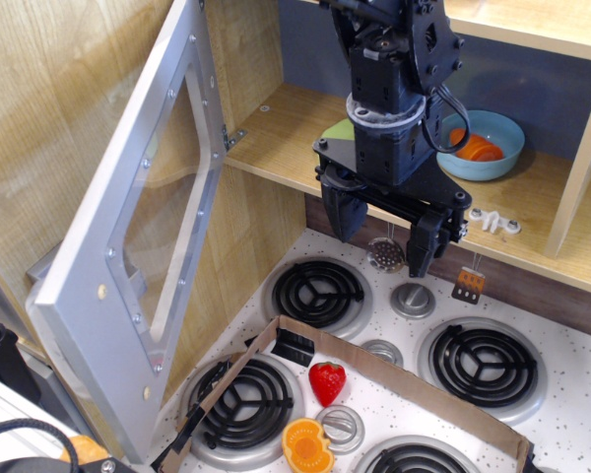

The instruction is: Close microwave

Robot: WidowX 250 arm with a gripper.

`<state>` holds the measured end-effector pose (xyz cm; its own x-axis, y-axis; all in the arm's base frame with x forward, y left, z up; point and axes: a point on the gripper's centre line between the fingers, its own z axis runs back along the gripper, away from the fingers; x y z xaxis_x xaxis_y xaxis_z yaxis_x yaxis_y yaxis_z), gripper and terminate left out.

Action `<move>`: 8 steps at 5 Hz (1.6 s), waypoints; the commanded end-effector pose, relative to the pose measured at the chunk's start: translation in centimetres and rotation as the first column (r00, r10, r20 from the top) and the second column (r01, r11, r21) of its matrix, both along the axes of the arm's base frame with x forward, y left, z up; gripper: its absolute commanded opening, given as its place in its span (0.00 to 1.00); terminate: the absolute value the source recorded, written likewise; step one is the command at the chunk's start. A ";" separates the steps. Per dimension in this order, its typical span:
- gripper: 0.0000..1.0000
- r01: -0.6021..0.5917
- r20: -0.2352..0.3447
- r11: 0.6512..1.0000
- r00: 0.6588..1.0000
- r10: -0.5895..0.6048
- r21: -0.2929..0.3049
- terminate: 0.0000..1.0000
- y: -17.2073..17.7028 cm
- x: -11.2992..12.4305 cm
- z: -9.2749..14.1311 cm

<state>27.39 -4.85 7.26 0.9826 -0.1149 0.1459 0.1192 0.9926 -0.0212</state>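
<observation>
The microwave is a wooden shelf compartment (276, 138) at the top of the view. Its silver-grey door (89, 286) with a clear window (172, 187) is swung wide open to the left, hinged at the compartment's left edge. No handle or buttons show on the inner face I see. My black gripper (382, 235) hangs in front of the shelf, to the right of the door and apart from it. Its jaws are open and hold nothing.
A blue bowl (492, 148) with orange pieces sits on the shelf behind the arm. Below is a toy stove with black coil burners (320, 293) and silver knobs (413, 299). A cardboard strip (404, 370), a strawberry (326, 380) and an orange piece (307, 445) lie on it.
</observation>
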 end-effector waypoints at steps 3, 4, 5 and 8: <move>1.00 0.122 0.011 0.990 0.992 -0.123 0.068 0.00 1.7 -1.8 4.7; 1.00 0.198 -0.024 0.975 0.980 -0.197 0.104 0.00 3.1 -2.9 7.3; 1.00 0.243 -0.088 0.960 0.969 -0.232 0.141 0.00 5.1 -5.8 8.8; 1.00 0.272 -0.160 0.925 0.958 -0.236 0.265 0.00 10.2 -10.6 11.6</move>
